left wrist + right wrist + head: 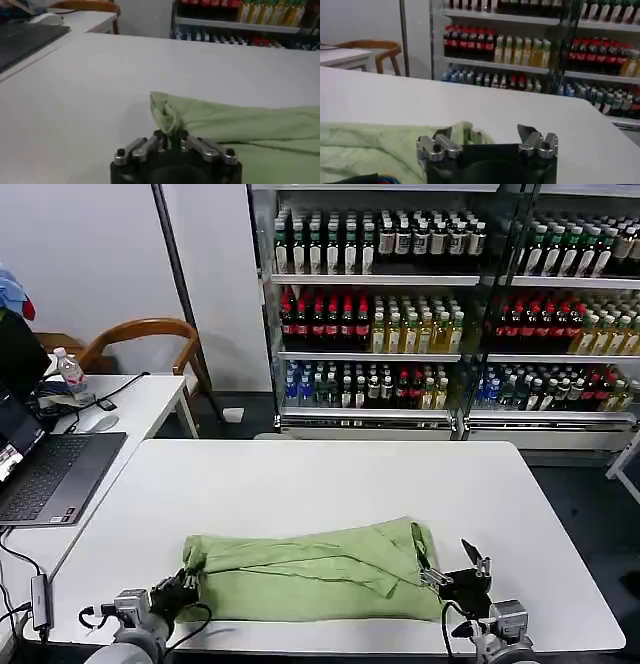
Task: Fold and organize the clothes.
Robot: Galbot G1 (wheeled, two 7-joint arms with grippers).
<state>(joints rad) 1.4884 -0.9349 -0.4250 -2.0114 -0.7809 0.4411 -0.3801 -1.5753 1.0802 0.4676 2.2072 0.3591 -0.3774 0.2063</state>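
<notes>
White table [300, 484] carries the green shirt [320, 574] near its front edge; my left gripper [185, 586] pinches its corner, right gripper [455, 569] spread (lift slowly, evenly).

Parted right gripper [487, 135] — beside green shirt [365, 147]

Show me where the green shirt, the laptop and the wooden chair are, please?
Green shirt [310, 576], head view, middle of the folded cloth.
Laptop [50, 474], head view, on its keyboard.
Wooden chair [140, 332], head view, on the curved top rail.
</notes>
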